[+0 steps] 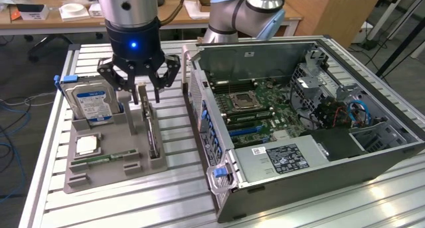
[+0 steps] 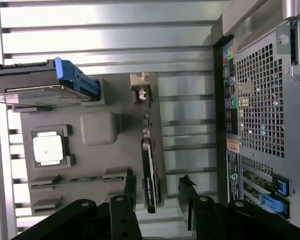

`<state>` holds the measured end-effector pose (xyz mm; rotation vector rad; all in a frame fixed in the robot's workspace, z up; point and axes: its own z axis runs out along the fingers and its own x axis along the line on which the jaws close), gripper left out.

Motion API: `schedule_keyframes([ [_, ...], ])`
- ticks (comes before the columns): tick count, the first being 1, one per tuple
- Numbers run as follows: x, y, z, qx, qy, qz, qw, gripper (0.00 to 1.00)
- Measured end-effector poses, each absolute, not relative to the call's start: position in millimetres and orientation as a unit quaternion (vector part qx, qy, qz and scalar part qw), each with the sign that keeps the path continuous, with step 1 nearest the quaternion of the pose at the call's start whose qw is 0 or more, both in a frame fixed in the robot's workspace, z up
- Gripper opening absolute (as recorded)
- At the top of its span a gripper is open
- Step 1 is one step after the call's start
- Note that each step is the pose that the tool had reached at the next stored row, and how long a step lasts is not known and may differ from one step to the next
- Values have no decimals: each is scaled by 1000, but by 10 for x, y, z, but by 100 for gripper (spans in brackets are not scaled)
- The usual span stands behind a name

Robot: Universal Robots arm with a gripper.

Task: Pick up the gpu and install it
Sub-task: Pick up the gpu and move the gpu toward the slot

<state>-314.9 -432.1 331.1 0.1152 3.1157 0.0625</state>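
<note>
The gpu [image 1: 152, 133] stands on its long edge in a slot of the grey holder tray [image 1: 99, 180], a thin dark card with a brownish side. My gripper [image 1: 147, 94] hangs right above the card's far end, open, one finger on each side of it. In the wrist view the gpu [image 2: 149, 172] runs as a narrow dark strip between the two black fingertips [image 2: 131, 186], with a gap on both sides. Nothing is held.
On the same tray stand a silver hard drive [image 1: 93, 99] with a blue label, a processor chip [image 1: 87, 145] and a green memory stick [image 1: 106, 158]. The open computer case [image 1: 299, 113] lies on the exterior view's right, its motherboard exposed. All rests on a slatted aluminium table [image 1: 133, 208].
</note>
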Motion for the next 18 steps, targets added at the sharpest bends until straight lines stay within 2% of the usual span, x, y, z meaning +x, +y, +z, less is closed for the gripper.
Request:
schedule_keyframes([
  [18,-3149,-4387,3128,37,999,20,11,47],
])
